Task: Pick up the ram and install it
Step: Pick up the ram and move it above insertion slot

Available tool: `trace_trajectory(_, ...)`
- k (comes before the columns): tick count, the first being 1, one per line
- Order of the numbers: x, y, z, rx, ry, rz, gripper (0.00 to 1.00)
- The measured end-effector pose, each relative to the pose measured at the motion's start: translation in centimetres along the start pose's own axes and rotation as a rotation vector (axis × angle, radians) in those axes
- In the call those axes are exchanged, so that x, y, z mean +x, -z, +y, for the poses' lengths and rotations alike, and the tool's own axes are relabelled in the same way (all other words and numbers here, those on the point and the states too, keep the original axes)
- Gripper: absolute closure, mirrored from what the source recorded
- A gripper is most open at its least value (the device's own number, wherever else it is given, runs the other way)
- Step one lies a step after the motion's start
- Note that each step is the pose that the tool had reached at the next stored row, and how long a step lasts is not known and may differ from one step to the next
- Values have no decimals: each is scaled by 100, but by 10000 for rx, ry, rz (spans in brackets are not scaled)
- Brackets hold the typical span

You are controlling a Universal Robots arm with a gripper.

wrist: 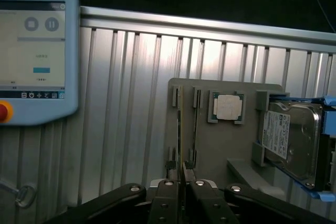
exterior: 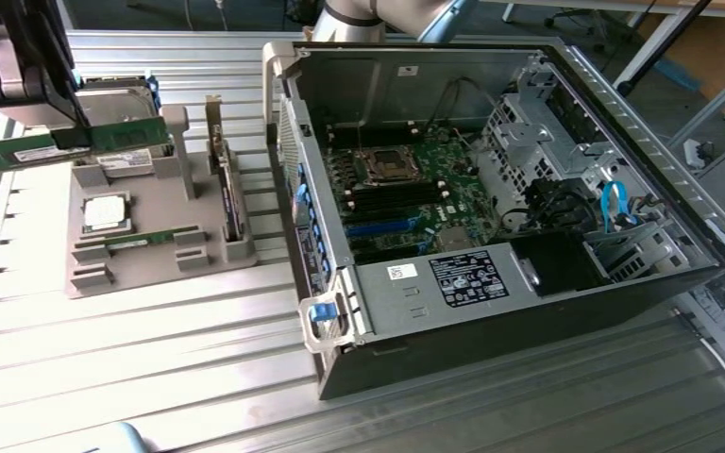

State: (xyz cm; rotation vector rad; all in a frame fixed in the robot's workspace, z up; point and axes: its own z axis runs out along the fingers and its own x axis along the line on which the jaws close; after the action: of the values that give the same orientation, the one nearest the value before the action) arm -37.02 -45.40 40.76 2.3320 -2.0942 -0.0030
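Exterior view has the ram (exterior: 117,137) pinched between the fingers (wrist: 166,203) and held clear above the gray holder tray (exterior: 148,274) on the counter (exterior: 124,368), so pickup looks done, while seating it on the open computer case's motherboard (exterior: 400,189) is not yet done.

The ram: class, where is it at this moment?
The ram is at the exterior view's far left, clamped in the gripper above the grey parts holder, well to the left of the open computer case.
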Motion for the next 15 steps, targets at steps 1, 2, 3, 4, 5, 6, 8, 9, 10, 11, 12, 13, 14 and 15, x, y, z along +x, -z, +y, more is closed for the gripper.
trace_trajectory(1, 0, 8, 0, -1, 0, 1, 86)
trace_trajectory(2, 0, 14, 0, -1, 0, 1, 86)
trace_trajectory(3, 0, 20, 0, 0, 0, 1, 86)
trace_trajectory(4, 0, 26, 0, -1, 0, 2, 86)
trace_trajectory(5, 0, 32, 0, 0, 0, 2, 86)
trace_trajectory(6, 0, 38, 0, 0, 0, 2, 86)
trace_trajectory(8, 0, 50, 0, -1, 0, 2, 86)
trace_trajectory(9, 0, 55, 0, 0, 0, 2, 86)
trace_trajectory(10, 0, 60, 0, 0, 0, 2, 86)
trace_trajectory(11, 0, 69, 0, -1, 0, 3, 86)
trace_trajectory(12, 0, 76, 0, -1, 0, 2, 86)
trace_trajectory(13, 0, 81, 0, -1, 0, 2, 86)
trace_trajectory(14, 0, 89, 1, -1, 0, 2, 86)
trace_trajectory(15, 0, 94, 1, -1, 0, 3, 86)
